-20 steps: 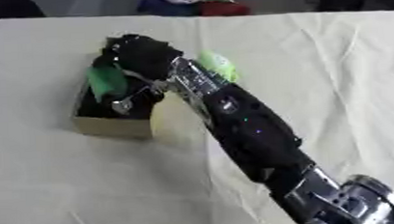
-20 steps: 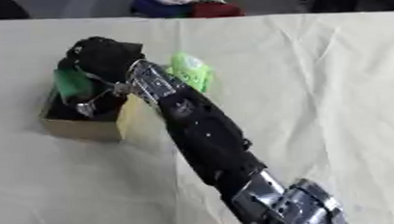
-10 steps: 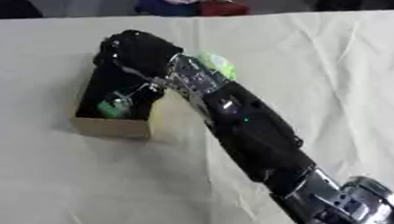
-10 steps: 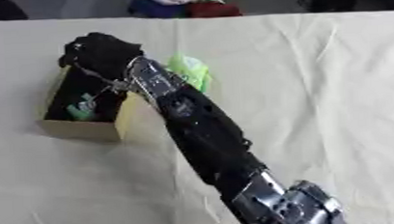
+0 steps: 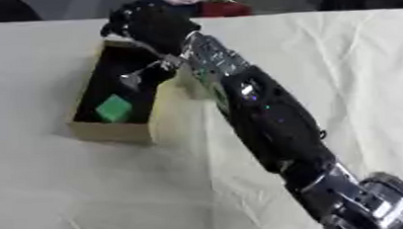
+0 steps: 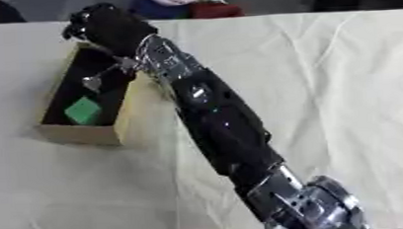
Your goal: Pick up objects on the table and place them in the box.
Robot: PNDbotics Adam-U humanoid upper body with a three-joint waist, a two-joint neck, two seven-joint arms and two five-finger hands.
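1. We see the robot's right hand, black with silver joints, reaching from the near right corner across the cream cloth-covered table to the far end of the open tan cardboard box at the left.
2. The hand hangs over the box's far rim. Its fingers look curled, but nothing shows between them; it is relaxed, not clenched. A thin silver part hangs below it over the box's dark interior.
3. The small green block lies inside the box, on the floor at its near end, apart from the hand and nearer to us than it.
4. The box's long axis runs near to far, slightly tilted; the right forearm passes along its right wall.
5. We judge this placement complete. The forearm covers the cloth just right of the box, so anything lying there is hidden; a next pick would fall to the right arm, the only one in view.
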